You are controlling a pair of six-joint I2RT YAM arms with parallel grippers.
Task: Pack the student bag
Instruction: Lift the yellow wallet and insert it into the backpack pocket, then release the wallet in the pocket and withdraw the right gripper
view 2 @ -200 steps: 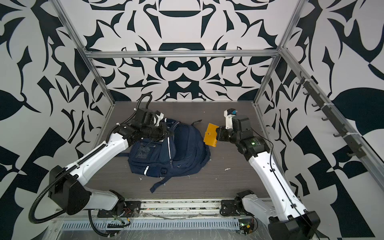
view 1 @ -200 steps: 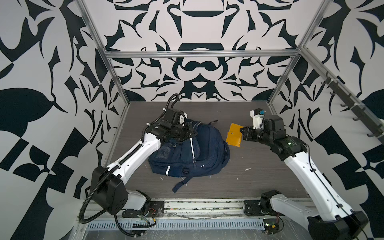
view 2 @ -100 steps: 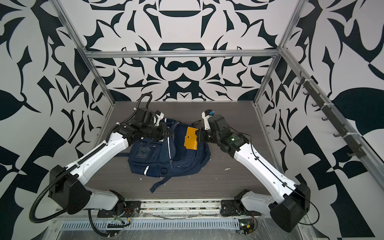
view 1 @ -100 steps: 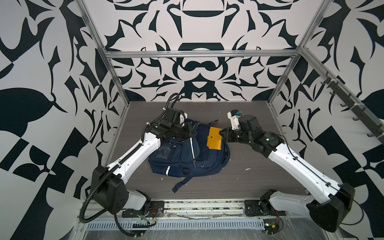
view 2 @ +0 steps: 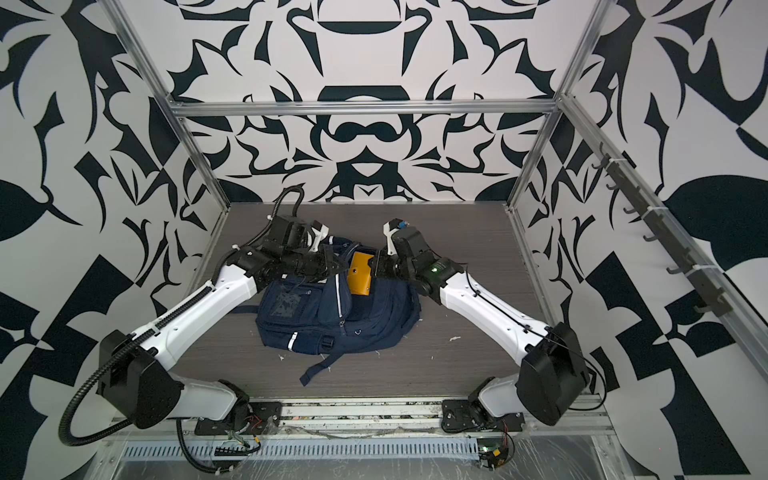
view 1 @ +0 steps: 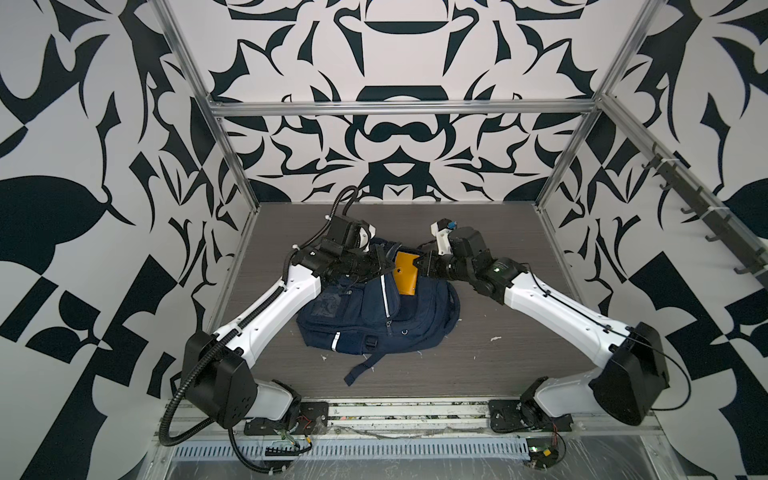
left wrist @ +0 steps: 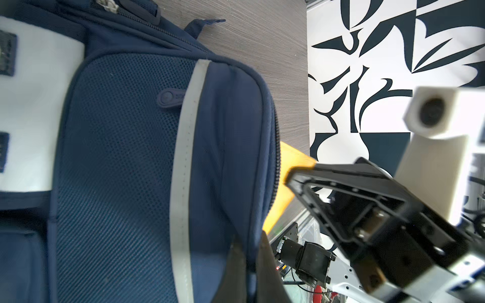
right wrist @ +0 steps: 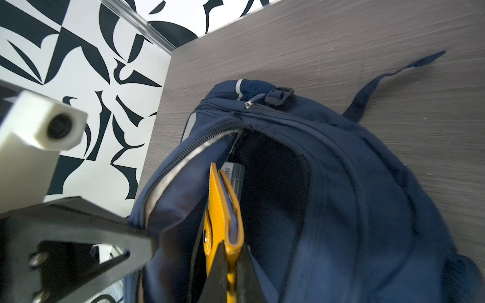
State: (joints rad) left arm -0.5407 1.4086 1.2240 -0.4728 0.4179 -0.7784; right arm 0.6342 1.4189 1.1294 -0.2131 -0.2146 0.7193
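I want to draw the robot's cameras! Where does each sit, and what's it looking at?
Both top views: high in front, looking down at the table; left arm and right arm show.
Left wrist: on the left arm, looking along the left gripper, shut on the student bag.
Right wrist: on the right arm, looking along the right gripper, shut on the yellow case.
Shared: every view shows bag and case.
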